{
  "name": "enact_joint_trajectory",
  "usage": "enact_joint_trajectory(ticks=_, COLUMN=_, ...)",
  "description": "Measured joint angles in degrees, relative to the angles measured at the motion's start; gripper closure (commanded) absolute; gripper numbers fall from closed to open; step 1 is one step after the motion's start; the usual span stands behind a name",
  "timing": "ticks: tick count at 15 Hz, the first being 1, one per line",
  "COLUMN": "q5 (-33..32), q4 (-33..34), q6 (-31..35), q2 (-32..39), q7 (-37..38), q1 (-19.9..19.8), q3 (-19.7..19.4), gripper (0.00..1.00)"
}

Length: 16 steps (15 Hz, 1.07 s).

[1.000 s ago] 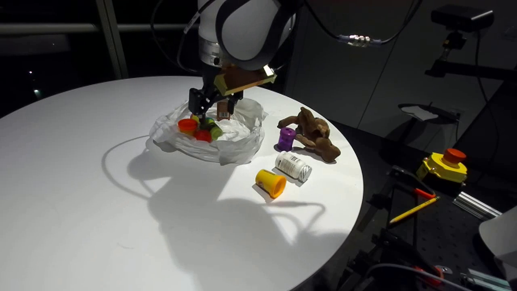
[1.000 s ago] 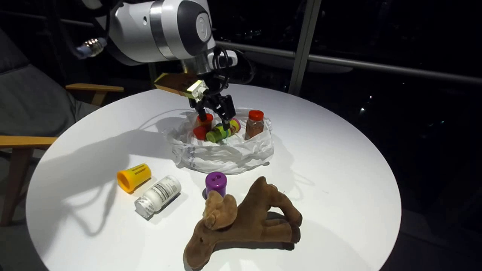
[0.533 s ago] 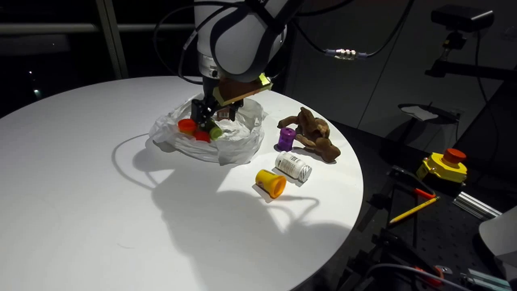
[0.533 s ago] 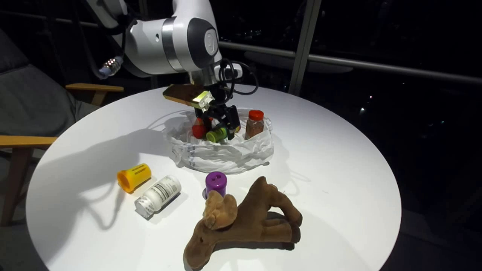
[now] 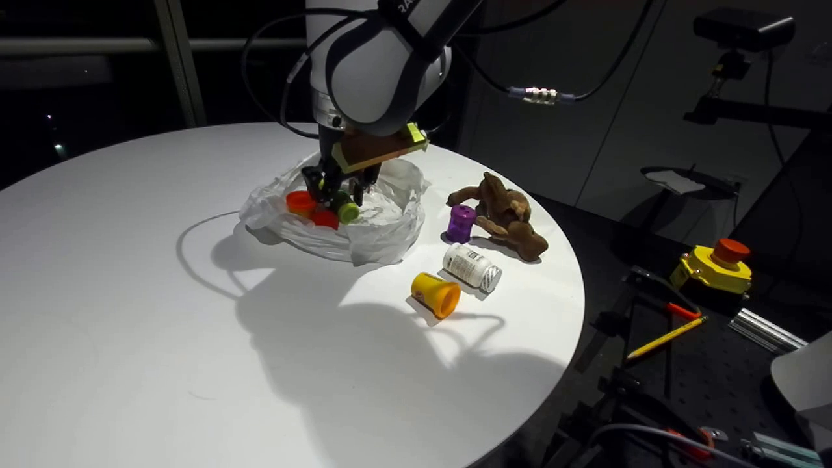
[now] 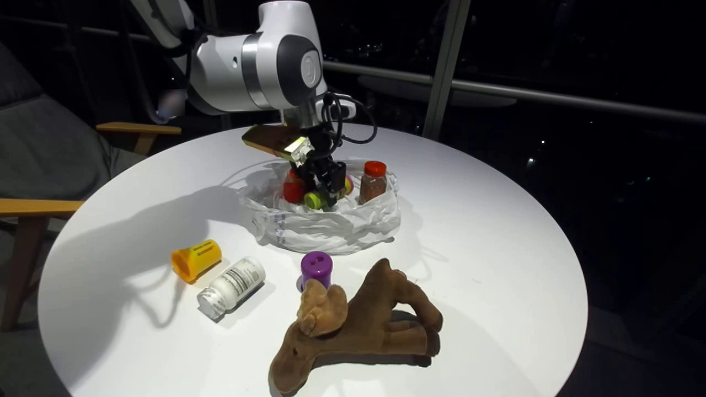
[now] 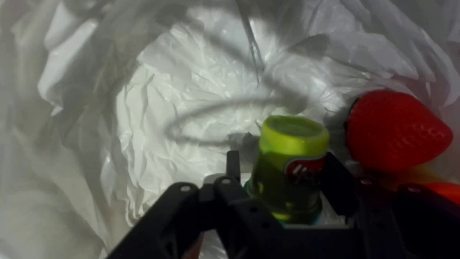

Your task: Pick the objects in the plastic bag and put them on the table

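Darkness surrounds the round white table (image 5: 149,364), whose smooth top carries the broad shadow (image 5: 364,377) of the robot arm (image 6: 226,71). Beyond it show a metal rail (image 6: 551,97) and an upright post (image 6: 447,66); a grey chair (image 6: 47,154) with wooden armrests (image 6: 138,128) stands by one edge, while past another edge are a yellow box (image 5: 705,272) with a red button (image 5: 731,251) and a pencil (image 5: 667,338) lying on a black board (image 5: 721,383). On the table a crumpled white plastic bag (image 6: 331,230) lies open, holding a green-capped can (image 7: 280,172), a red strawberry (image 7: 395,131), an orange tub (image 5: 301,205) and a red-lidded jar (image 6: 373,184). The gripper (image 7: 282,162) is down inside the bag, its jaws parted with the can between them — the wrist view shows a narrow gap by one finger (image 7: 233,163), and whether the other touches cannot be told. Outside the bag a brown plush moose (image 6: 361,325) lies on its side just beside an upright purple container (image 6: 317,267); a white bottle (image 6: 234,284) and a yellow cup (image 6: 198,260) lie tipped over near each other.
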Motion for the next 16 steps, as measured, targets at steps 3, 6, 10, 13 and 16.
enact_joint_trajectory(ticks=3, q5=0.80, q4=0.42, q6=-0.20, q2=0.10, q7=-0.24, q1=-0.02, q3=0.02, gripper=0.80)
enact_joint_trajectory(ticks=6, q5=1.42, q4=0.45, q6=-0.34, q2=0.06, q7=-0.43, q1=-0.16, q3=0.03, gripper=0.80)
enact_joint_trajectory(ticks=10, q5=1.58, q4=-1.44, q6=-0.39, q2=-2.74, q7=-0.47, q1=-0.37, q3=-0.07, gripper=0.80)
enact_joint_trajectory(ticks=13, q5=1.21, q4=-7.73, q6=-0.39, q2=-10.34, q7=-0.61, q1=0.54, q3=-0.02, gripper=0.80)
enact_joint_trajectory(ticks=16, q5=1.18, q4=-15.82, q6=-1.01, q2=-19.06, q7=-1.32, q1=1.59, q3=1.60, gripper=0.80)
